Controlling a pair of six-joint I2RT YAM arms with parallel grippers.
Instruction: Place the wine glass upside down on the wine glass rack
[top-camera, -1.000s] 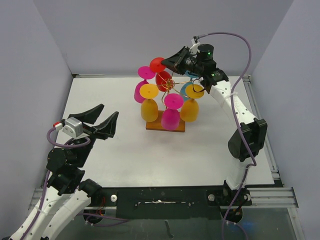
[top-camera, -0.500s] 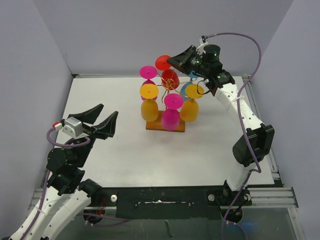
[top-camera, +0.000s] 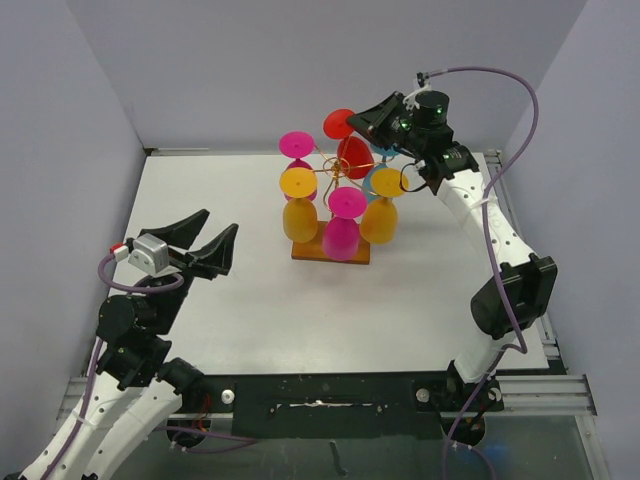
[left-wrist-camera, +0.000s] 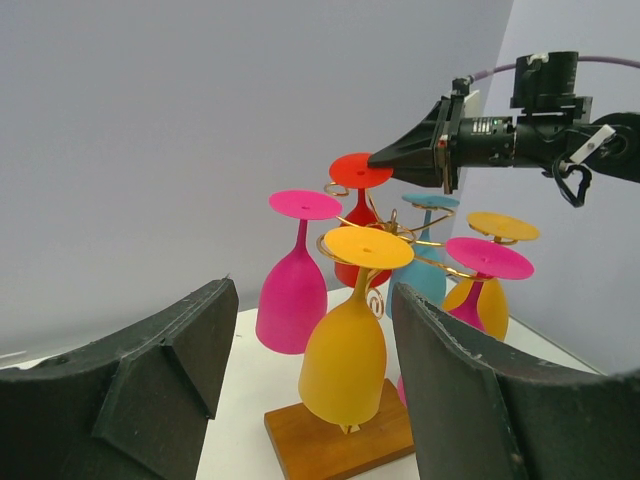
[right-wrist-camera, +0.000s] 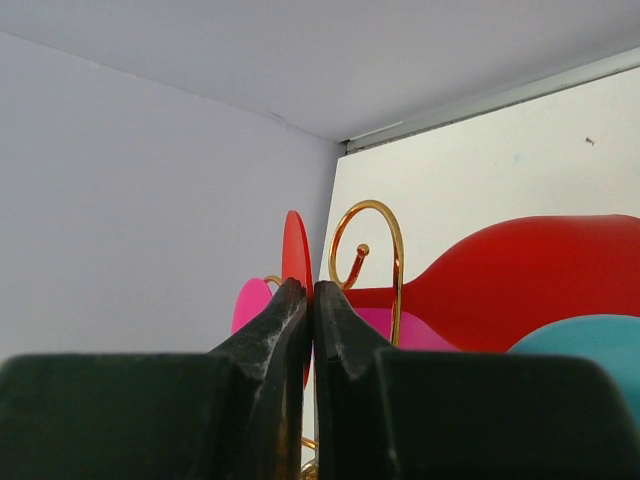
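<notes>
Right gripper (right-wrist-camera: 310, 288): your fingers are pressed together with the red glass's foot between them. The tips are up at the top of the rack.
Contact: the tips sit right at the edge of the glass's red foot (left-wrist-camera: 360, 170). They pinch it.
Wine glass (top-camera: 352, 155): it's the red one, bowl down and foot up. Its stem runs through a gold loop (right-wrist-camera: 366, 204) at the back of the wine glass rack (top-camera: 303, 251).
Left gripper (top-camera: 221, 219): spread wide, holding nothing, parked high and well apart from the rack.
Step in hand: I judge the glass is hung, so you're at the tail end, either settling the foot or about to leave.
Next move: check that the stem sits fully inside the curl, then let go and back out straight and high. The teal glass (top-camera: 378, 180) hangs just beside your wrist, so a sideways sweep could knock it off its loop.
</notes>
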